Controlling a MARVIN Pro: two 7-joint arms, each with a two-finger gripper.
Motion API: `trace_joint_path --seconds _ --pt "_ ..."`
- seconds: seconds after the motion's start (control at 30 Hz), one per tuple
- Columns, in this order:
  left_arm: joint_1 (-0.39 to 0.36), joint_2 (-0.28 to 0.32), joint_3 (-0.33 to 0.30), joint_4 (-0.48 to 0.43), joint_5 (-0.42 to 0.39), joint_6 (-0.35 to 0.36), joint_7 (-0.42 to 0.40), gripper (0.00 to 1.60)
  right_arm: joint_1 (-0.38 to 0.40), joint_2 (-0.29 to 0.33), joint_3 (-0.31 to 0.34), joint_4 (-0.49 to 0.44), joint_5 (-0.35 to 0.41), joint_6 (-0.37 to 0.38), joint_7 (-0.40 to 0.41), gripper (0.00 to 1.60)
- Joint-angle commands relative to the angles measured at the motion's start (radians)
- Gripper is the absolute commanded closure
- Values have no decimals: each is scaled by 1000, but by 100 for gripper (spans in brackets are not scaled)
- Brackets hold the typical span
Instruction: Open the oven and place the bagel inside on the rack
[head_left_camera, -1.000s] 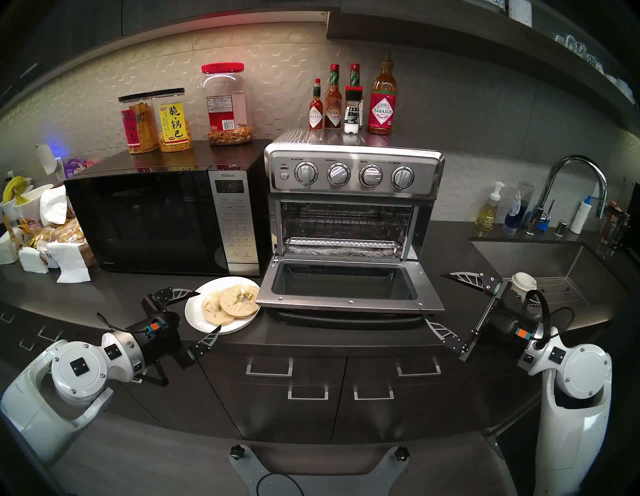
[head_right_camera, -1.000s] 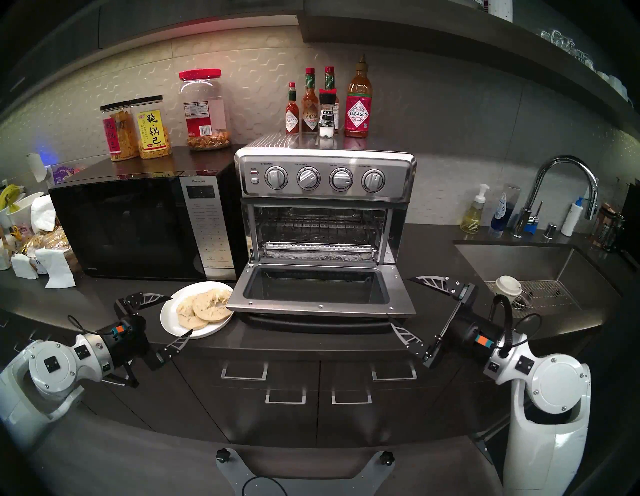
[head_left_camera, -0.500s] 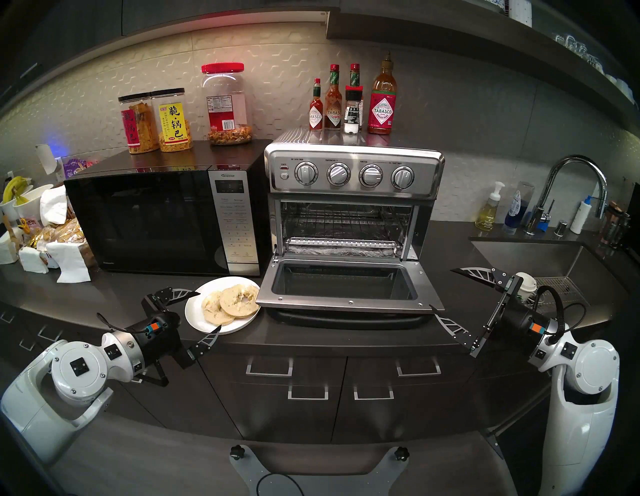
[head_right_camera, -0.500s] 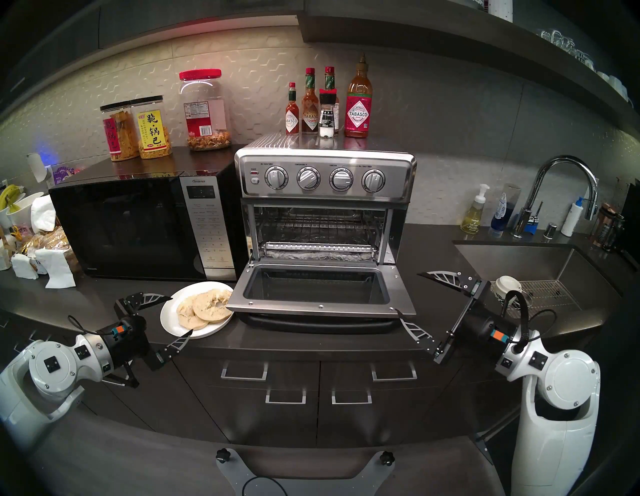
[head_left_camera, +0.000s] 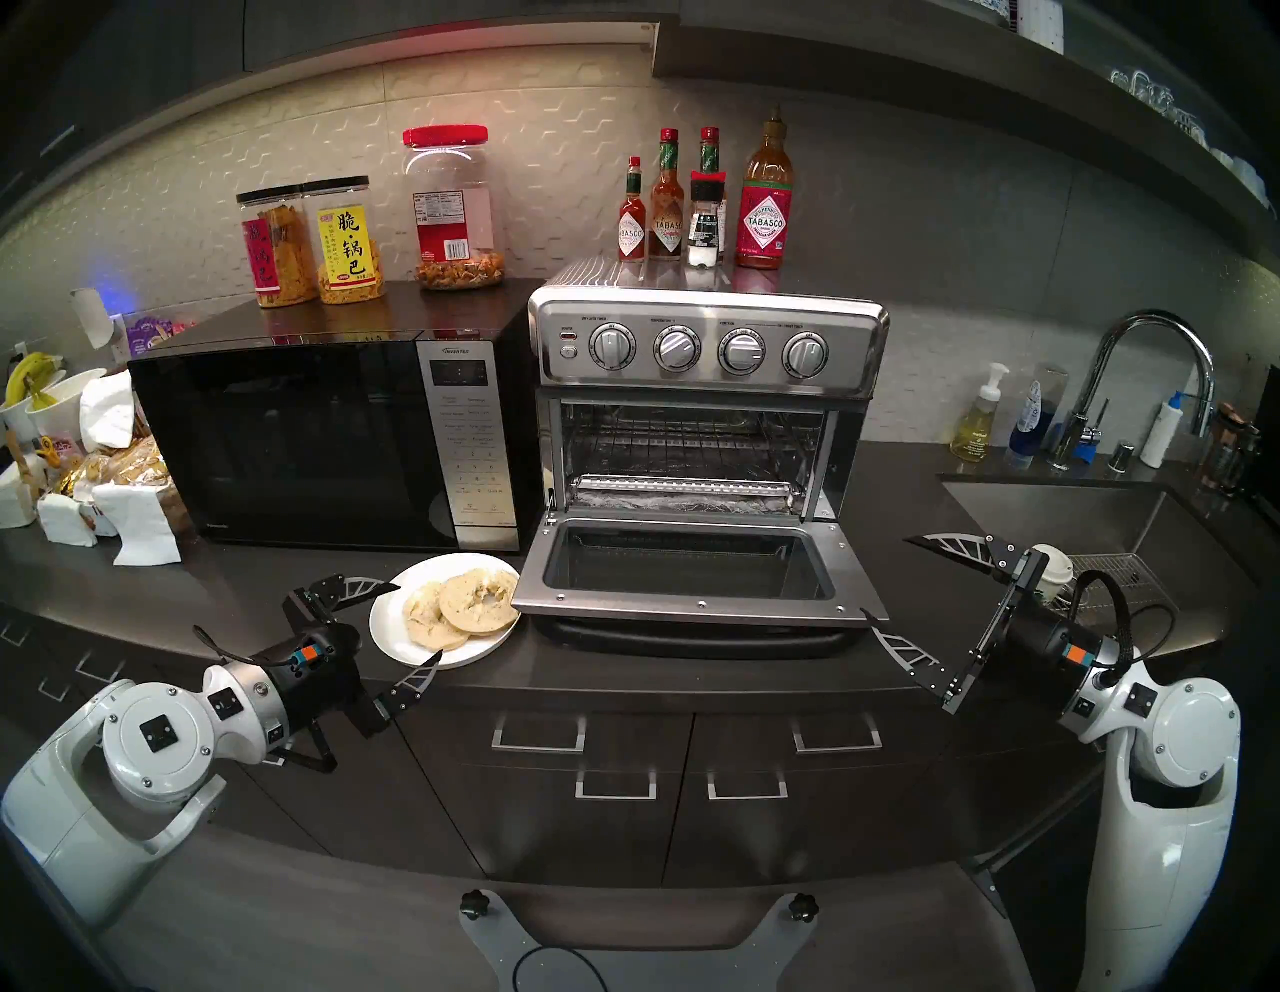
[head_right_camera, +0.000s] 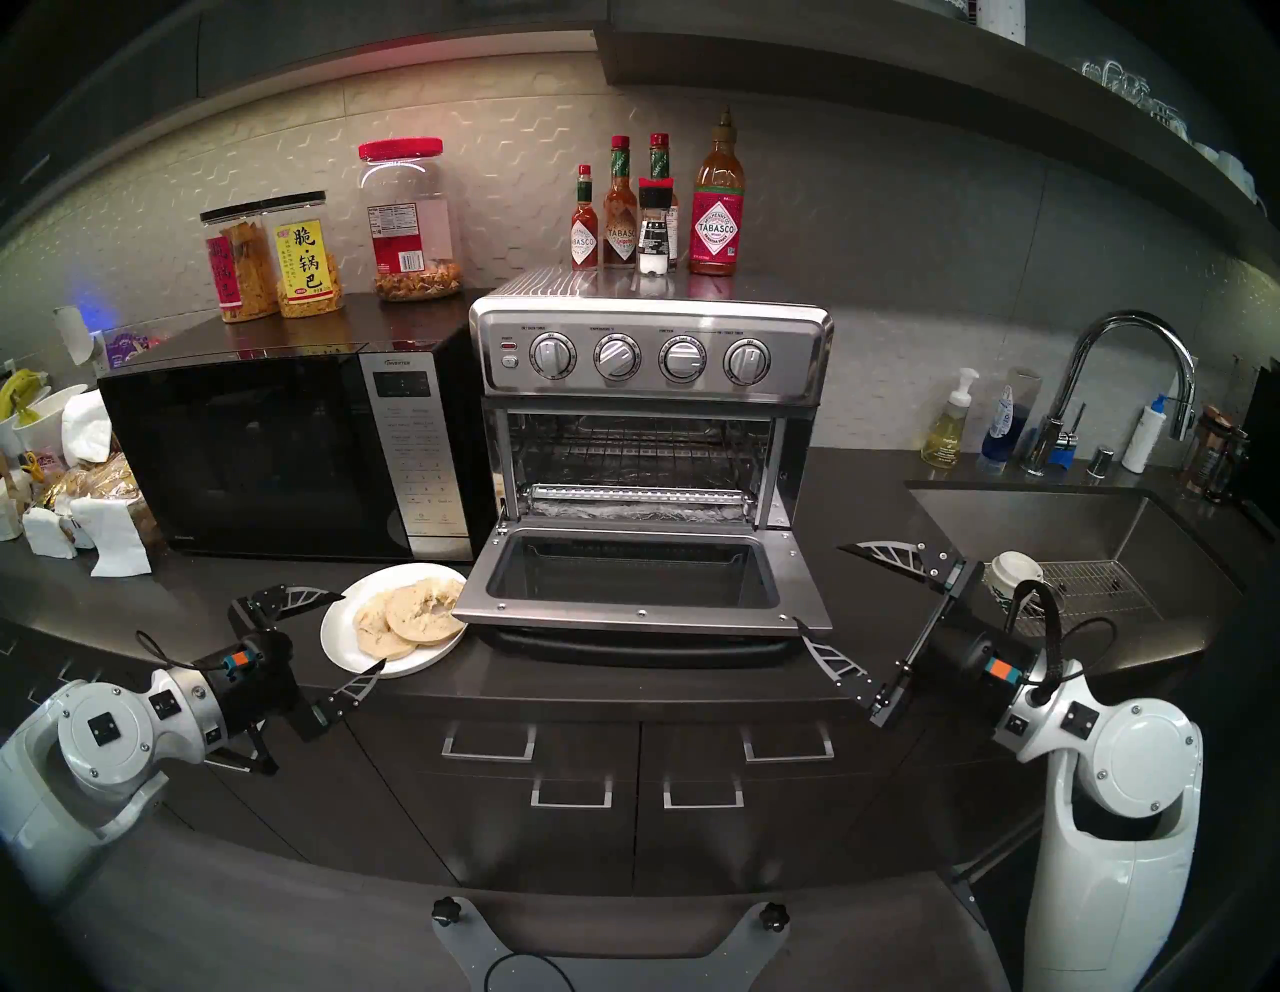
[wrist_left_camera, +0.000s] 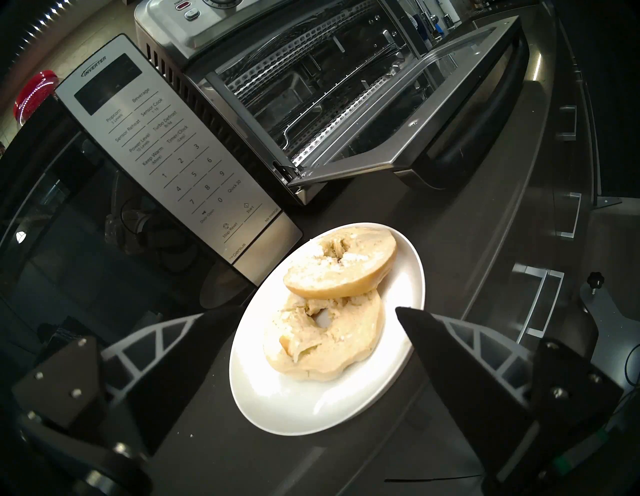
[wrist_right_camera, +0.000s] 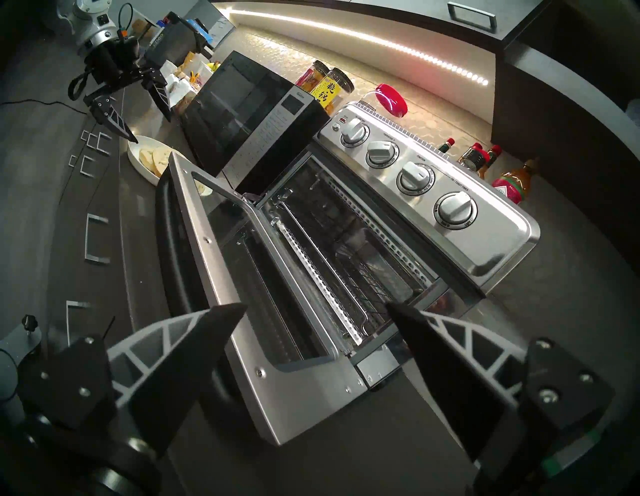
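Observation:
The stainless steel oven (head_left_camera: 706, 346) stands on the dark counter with its glass door (head_left_camera: 699, 603) folded down flat. The wire rack (head_left_camera: 682, 438) sits mid-height in the cavity, above a foil-lined tray (head_left_camera: 682, 488). The bagel (head_left_camera: 460, 606), two overlapping halves, lies on a white plate (head_left_camera: 415, 648) left of the door; it also shows in the left wrist view (wrist_left_camera: 325, 339). My left gripper (head_left_camera: 419, 621) is open and empty, its fingers on either side of the plate's near-left edge. My right gripper (head_left_camera: 883, 576) is open and empty beside the door's right front corner.
A black microwave (head_left_camera: 291, 443) stands left of the oven, right behind the plate. Sauce bottles (head_left_camera: 699, 208) stand on the oven top. A sink (head_left_camera: 1108, 526) with a paper cup (head_left_camera: 1049, 564) lies behind my right wrist. Bread bags and napkins (head_left_camera: 118, 485) crowd the far left.
My right arm has barely moved and is still beside the door's right front corner, gripper still open. The left arm, the door and the bagel have not moved.

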Motion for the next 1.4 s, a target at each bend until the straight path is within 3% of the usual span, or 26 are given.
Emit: trace_joint_path --seconds 0.0,0.2,0.57,0.87,1.07,1.37 --pt "2 8 -13 -4 14 -26 -4 0 9 -4 -3 -10 13 -4 -4 0" --pt "-3 2 3 16 60 -73 17 0 10 -5 -3 -10 12 -5 -3 0" --pt "-18 -17 16 36 40 -125 16 0 10 -6 -3 -10 12 -5 -2 0" --pt "-23 -25 22 38 39 -129 22 0 10 -7 -3 -10 12 -5 -1 0" --pt "-5 7 7 32 104 -104 18 0 11 -7 -2 -10 12 -5 -1 0" --pt "-9 -3 13 29 132 -97 30 0 11 -7 -2 -10 12 -5 -1 0"
